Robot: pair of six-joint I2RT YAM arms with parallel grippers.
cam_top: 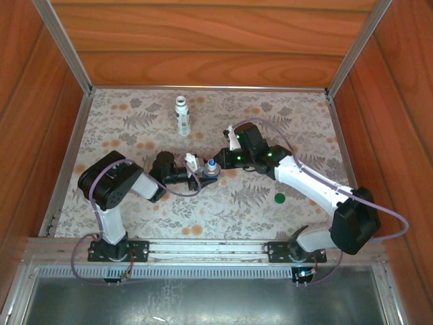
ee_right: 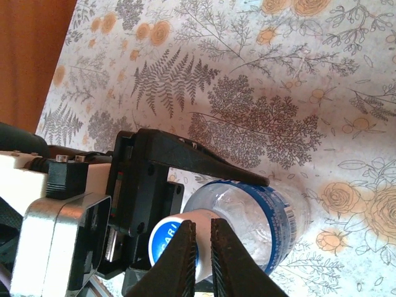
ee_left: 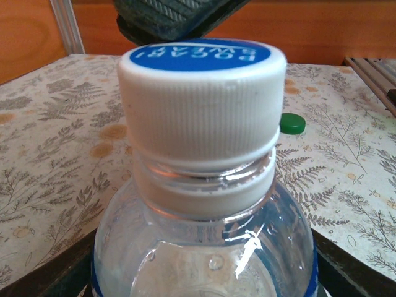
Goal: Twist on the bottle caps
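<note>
Flowery fern-print tablecloth [cam_top: 135,122] with wood walls [cam_top: 203,40] all round, that's my workspace. So my left gripper [cam_top: 205,175] is clamped on the clear bottle [ee_left: 204,247] mid-table. The blue cap [ee_left: 201,93] sits on its neck, with a bit of thread showing underneath. My right gripper [ee_right: 203,226] is right at the cap's top, jaws pinched together and not around the cap. The green cap [cam_top: 279,198] lies loose on the cloth beside my right arm. The white bottle [cam_top: 182,115] is over by the back wall, well apart.
</note>
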